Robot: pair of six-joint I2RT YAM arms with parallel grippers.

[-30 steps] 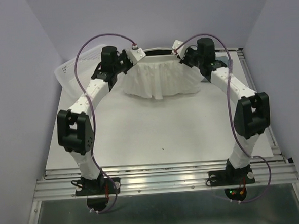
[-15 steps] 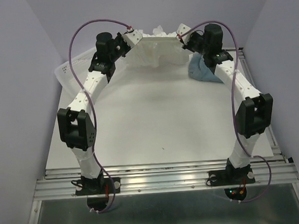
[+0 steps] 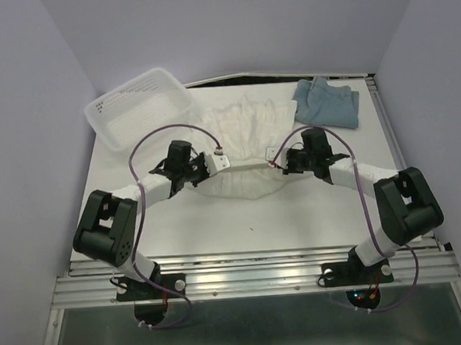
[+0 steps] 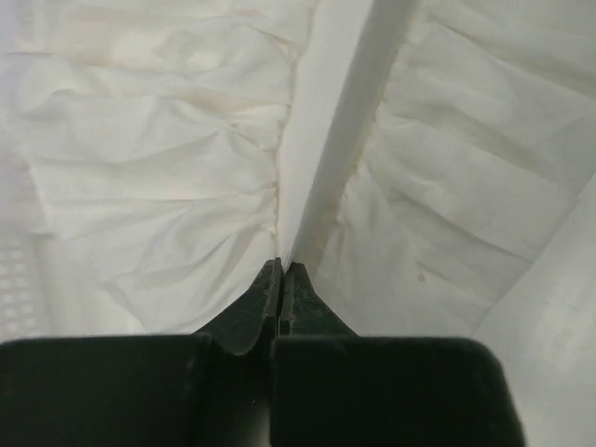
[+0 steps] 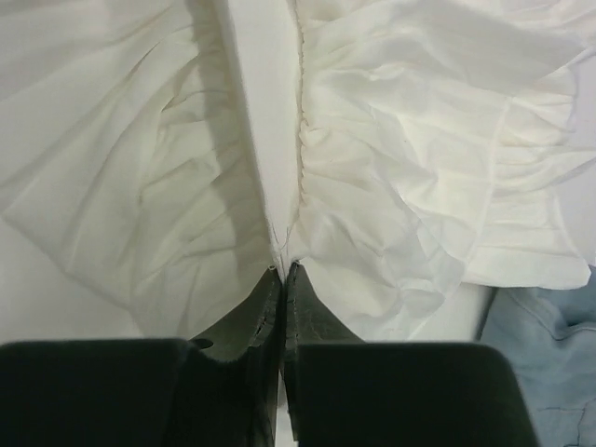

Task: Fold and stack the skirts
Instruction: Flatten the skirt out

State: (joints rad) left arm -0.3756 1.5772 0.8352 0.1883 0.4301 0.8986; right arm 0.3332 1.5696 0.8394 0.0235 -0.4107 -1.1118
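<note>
The white ruffled skirt (image 3: 243, 125) lies spread at the table's middle, its waistband pulled straight between my two grippers. My left gripper (image 3: 224, 163) is shut on the band's left end, and my right gripper (image 3: 270, 157) is shut on its right end. In the left wrist view the closed tips (image 4: 282, 267) pinch the white band, with ruffles (image 4: 158, 186) on both sides. The right wrist view shows the same pinch (image 5: 283, 270) on the white cloth (image 5: 400, 186). The blue-grey skirt (image 3: 326, 102) lies bunched at the back right, apart from both grippers; a corner of it (image 5: 549, 363) shows in the right wrist view.
A white plastic mesh basket (image 3: 140, 106) stands at the back left, close to the white skirt's left edge; its holes (image 4: 17, 279) show in the left wrist view. Lilac walls close in the table on three sides.
Both arms have come down from high at the back and drawn toward the near side, laying the white skirt flat on the table. The blue-grey skirt now shows in full.
</note>
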